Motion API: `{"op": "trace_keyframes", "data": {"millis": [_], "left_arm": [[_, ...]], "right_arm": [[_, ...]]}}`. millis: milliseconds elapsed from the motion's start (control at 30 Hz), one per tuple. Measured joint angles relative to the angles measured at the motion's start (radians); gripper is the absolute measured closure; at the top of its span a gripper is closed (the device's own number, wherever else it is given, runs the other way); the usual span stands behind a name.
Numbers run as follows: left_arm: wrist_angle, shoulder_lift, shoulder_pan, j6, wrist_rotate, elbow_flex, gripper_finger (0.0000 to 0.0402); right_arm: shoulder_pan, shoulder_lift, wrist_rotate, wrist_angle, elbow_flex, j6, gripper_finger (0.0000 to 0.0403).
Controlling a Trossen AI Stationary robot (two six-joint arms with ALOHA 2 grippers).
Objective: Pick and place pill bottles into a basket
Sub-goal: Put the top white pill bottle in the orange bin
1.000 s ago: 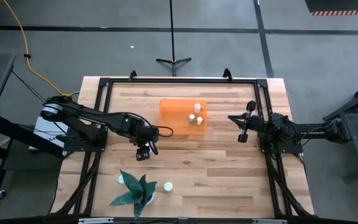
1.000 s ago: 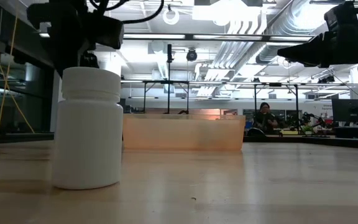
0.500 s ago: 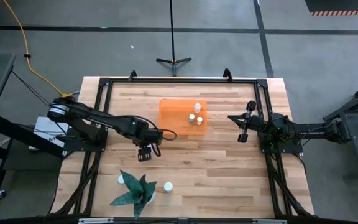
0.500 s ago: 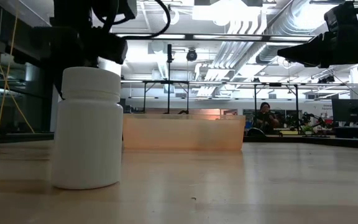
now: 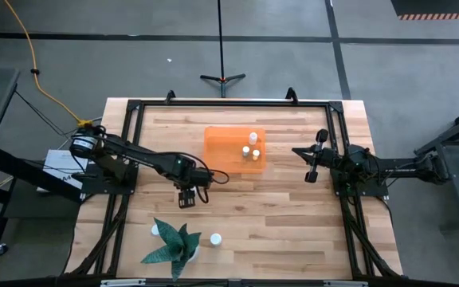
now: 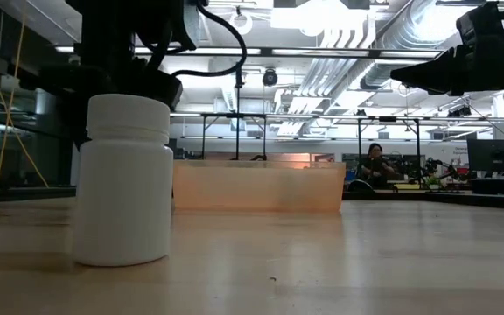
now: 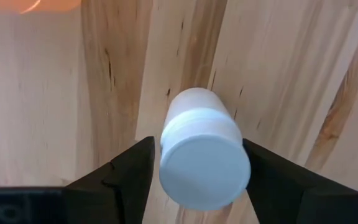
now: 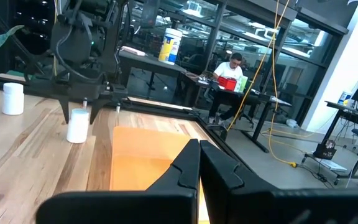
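A white pill bottle [image 7: 202, 155] stands upright on the wooden table, near the middle left; it also shows in the right wrist view [image 8: 78, 124]. My left gripper [image 5: 186, 197] is open above it, pointing down, with one finger on each side of its cap. The orange basket [image 5: 225, 151] lies beyond it and holds three bottles [image 5: 250, 147]. Two more bottles [image 5: 215, 238] [image 5: 155, 230] stand by the plant; one fills the low view [image 6: 125, 179]. My right gripper [image 5: 311, 163] is shut and empty, right of the basket. My left gripper comes at the bottle from above, its fingers [image 7: 126, 174] close beside the cap [image 7: 205, 171] on two opposite sides. I cannot tell whether they touch it. The bottle stands on its base on the table.
A white pot with a green spiky plant [image 5: 174, 245] stands at the near left edge. A black frame [image 5: 229, 104] runs around the table. People sit at desks in the room beyond.
My left gripper has come down and gone a little toward the table's right edge, over the standing bottle.
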Motion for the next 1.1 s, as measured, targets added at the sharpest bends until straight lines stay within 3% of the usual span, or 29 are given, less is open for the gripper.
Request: {"op": "trace_keyframes", "data": {"millis": [200,300,500,633,967,1100], "left_arm": [[0.017,0.0,0.0,0.045,0.0,0.0,0.019],[0.016,-0.001,0.001,0.045,0.005,0.009,0.0195],[-0.011,-0.01,0.001,0.091,-0.018,0.168,0.0191],[-0.028,-0.009,0.008,0.196,-0.137,0.284,0.0179],[-0.011,-0.001,0.25,0.355,-0.168,0.328,0.0186],[0.058,-0.001,0.361,0.41,-0.113,0.326,0.0183]], "right_arm": [[0.0,0.0,0.0,-0.001,0.0,0.0,0.0402],[0.0,0.0,0.0,-0.003,0.0,0.0,0.0402],[0.0,0.0,0.0,-0.003,0.0,0.0,0.0402],[0.0,0.0,0.0,-0.004,0.0,0.0,0.0402],[0.0,0.0,0.0,-0.004,0.0,-0.001,0.0402],[0.0,0.0,0.0,-0.004,0.0,-0.002,0.0402]]}}
